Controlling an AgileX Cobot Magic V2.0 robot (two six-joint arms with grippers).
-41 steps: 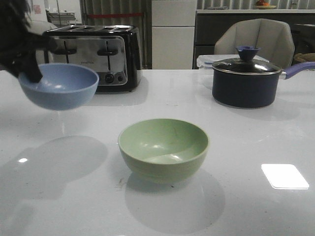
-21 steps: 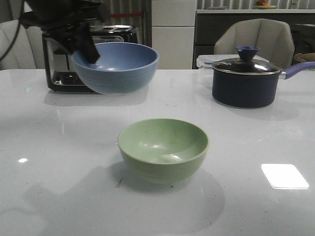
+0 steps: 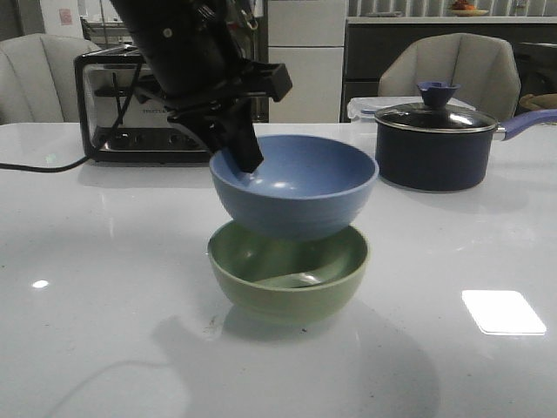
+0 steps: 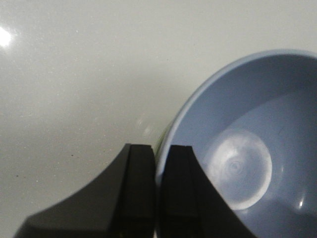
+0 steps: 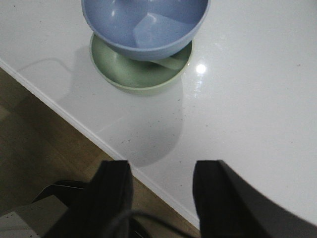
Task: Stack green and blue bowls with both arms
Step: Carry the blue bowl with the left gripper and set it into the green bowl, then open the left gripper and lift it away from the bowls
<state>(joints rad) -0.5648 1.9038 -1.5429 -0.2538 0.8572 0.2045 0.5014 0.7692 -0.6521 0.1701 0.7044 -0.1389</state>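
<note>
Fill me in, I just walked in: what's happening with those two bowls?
The left tool is shut on the rim of the blue bowl, holding it directly over the green bowl on the white table. It isn't clearly seated in it. The right tool hangs open and empty near the table edge.

You see the blue bowl (image 3: 294,186) in a new place. A second ago it hangs near the left edge of the desk, in front of the toaster (image 3: 148,109). Half a second ago it is higher and closer to the middle. Now it sits right over the green bowl (image 3: 288,275), its bottom dipping inside the green rim. The left gripper (image 3: 239,144) has come along with it, pinching the bowl's left rim, and the left arm (image 3: 178,48) no longer hides the toaster's left side. A dark shade now fills the green bowl.
</note>
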